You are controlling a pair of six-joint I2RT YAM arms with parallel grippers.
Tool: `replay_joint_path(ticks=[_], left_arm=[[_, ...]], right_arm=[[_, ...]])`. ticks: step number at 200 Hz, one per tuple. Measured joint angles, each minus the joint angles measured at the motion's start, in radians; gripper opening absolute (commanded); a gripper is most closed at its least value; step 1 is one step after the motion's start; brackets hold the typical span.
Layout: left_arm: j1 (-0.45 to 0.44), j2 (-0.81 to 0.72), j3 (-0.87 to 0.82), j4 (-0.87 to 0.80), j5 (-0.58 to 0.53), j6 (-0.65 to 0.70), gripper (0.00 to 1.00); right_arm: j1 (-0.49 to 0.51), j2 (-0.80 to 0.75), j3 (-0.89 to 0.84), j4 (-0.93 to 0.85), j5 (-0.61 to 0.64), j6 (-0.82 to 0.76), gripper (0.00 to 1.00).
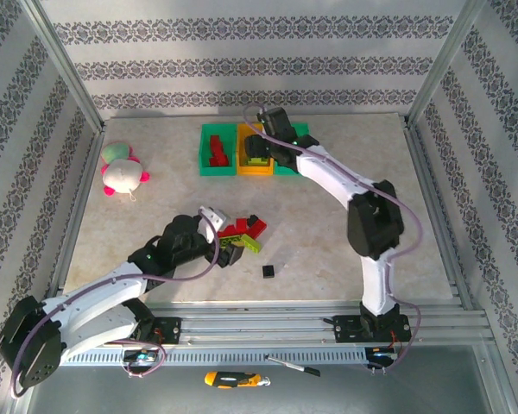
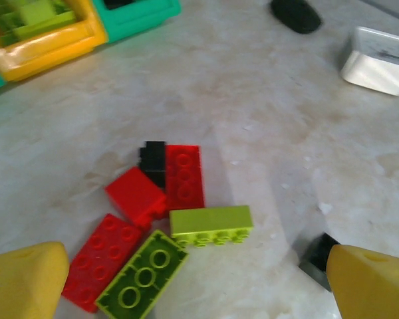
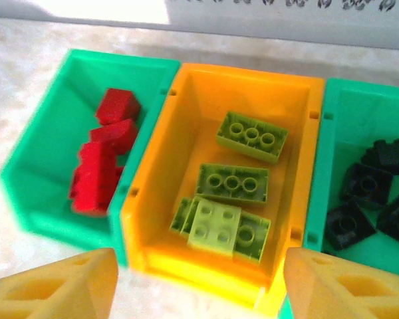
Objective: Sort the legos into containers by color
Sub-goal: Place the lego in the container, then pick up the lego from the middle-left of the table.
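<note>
Loose legos (image 1: 242, 233) lie mid-table: red bricks (image 2: 184, 174), a lime brick (image 2: 211, 224) on its side, another lime one (image 2: 141, 278) underside up, and black pieces (image 2: 153, 159). My left gripper (image 2: 196, 292) hovers open over this pile, with nothing between its yellow fingers (image 2: 23, 282). One black lego (image 1: 268, 271) lies apart. The containers stand at the back: the left green bin (image 3: 40, 166) holds red legos, the orange bin (image 3: 186, 86) holds lime legos (image 3: 216, 226), and the right green bin (image 3: 332, 119) holds black ones. My right gripper (image 3: 203, 292) is open and empty above the orange bin's near rim.
A plush toy (image 1: 121, 172) sits at the far left of the table. Metal frame posts and patterned walls enclose the table. A yellow knife (image 1: 231, 379) and a pen (image 1: 293, 366) lie below the front rail.
</note>
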Motion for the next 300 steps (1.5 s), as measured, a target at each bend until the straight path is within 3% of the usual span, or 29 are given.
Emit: replay_joint_path(ticks=[54,103,145,167,236,300], left_arm=[[0.0,0.189,0.178,-0.317,-0.224,-0.25,0.99],[0.0,0.388,0.27,-0.489,-0.188,-0.344,0.99],[0.0,0.455,0.271,-0.528,-0.161,-0.439,0.84],[0.0,0.475,0.271,-0.531,-0.146,-0.47,0.7],[0.0,0.494,0.269,-0.531,-0.124,-0.528,0.4],[0.0,0.474,0.278,-0.548,-0.143,-0.539,0.36]], right_arm=[[0.063,-0.385,-0.455,0.109,0.002,-0.001,0.76],[0.089,-0.568,-0.692,0.117,0.014,0.005,0.77],[0.091,-0.625,-0.738,0.116,0.045,0.015,0.77],[0.091,-0.629,-0.738,0.122,0.048,0.014,0.77],[0.093,-0.629,-0.737,0.123,0.048,0.018,0.77],[0.093,-0.629,-0.737,0.124,0.048,0.044,0.77]])
